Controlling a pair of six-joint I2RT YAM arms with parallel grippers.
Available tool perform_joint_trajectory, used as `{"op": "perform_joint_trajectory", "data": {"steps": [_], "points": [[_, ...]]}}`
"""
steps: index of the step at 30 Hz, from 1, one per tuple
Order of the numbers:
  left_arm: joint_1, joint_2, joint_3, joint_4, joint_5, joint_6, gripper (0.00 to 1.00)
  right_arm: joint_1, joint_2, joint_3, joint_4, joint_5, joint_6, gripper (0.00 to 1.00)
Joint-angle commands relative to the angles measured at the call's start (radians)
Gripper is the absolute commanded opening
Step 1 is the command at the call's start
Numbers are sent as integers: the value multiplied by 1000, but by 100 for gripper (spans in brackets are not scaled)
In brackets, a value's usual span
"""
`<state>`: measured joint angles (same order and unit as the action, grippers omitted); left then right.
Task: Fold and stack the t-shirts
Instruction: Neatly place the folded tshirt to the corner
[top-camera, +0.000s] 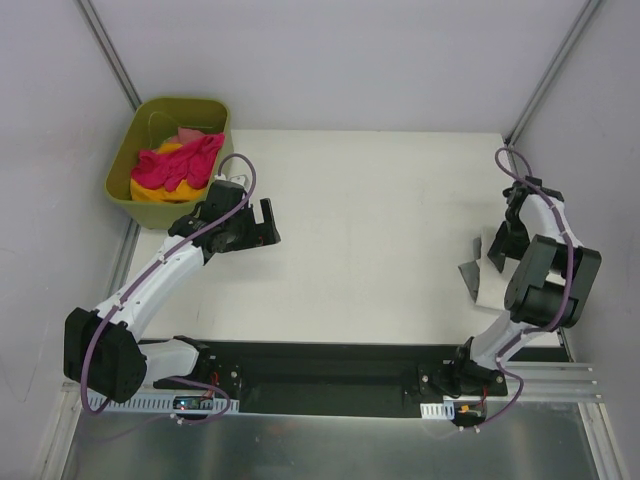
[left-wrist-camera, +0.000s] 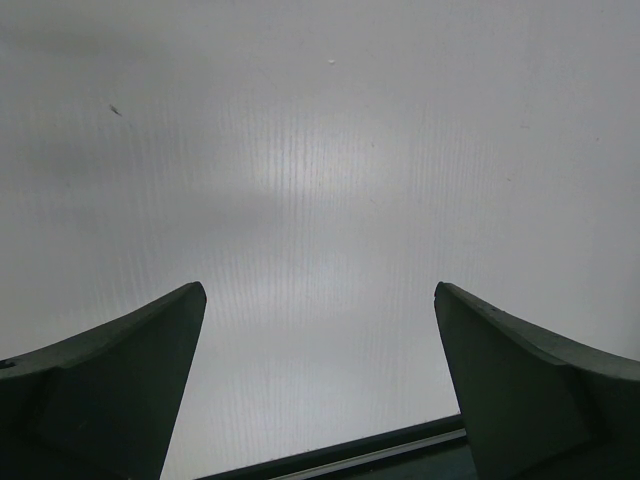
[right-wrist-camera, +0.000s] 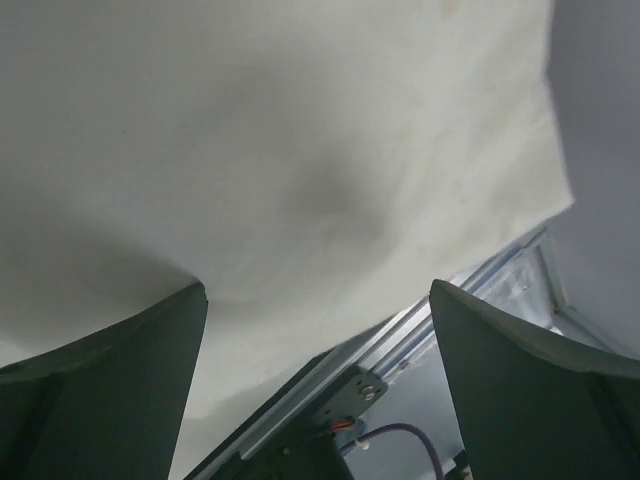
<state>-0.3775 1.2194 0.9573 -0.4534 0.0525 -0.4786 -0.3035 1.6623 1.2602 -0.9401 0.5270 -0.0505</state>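
While the right claw (right-wrist-camera: 318, 288) gapes wide, the cream-white t-shirt (right-wrist-camera: 280, 130) lies just beneath — ungripped; the left claw (left-wrist-camera: 318, 288) gapes too.

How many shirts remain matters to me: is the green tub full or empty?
Not empty: a crumpled pink shirt lies over a yellow shirt inside the tub.

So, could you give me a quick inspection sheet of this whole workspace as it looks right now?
Surface: white table, no stains seen.
Job's things: pink shirt and yellow shirt heaped in the green tub; cream-white shirt and grey shirt at the table's right edge.
Clutter: nothing seen.
Grippers: left gripper open over bare table; right gripper open above the cream-white shirt.
Cables: purple cable looped along each arm.
Surroundings: pale walls on three sides.
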Motion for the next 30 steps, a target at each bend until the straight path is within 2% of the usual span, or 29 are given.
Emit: {"op": "perform_joint_trajectory", "data": {"steps": [1,12,15,18,23,27,30], "points": [[11,-8,34,4,15,8,99,-3,70,-74,9,-137,110,97],[11,-21,26,4,1,11,99,35,37,-245,175,-593,78,99],[11,-23,28,1,-2,11,99,90,11,-265,178,-587,90,99],[11,-29,28,1,-5,11,99,104,-36,-246,144,-471,113,99],[11,-52,34,-11,-25,9,99,122,-223,-159,60,-339,80,96],[12,-84,63,-28,-97,-9,99,129,-436,-114,95,-377,57,96],[14,-89,96,-66,-192,-31,99,130,-623,-137,188,-453,25,96]]}}
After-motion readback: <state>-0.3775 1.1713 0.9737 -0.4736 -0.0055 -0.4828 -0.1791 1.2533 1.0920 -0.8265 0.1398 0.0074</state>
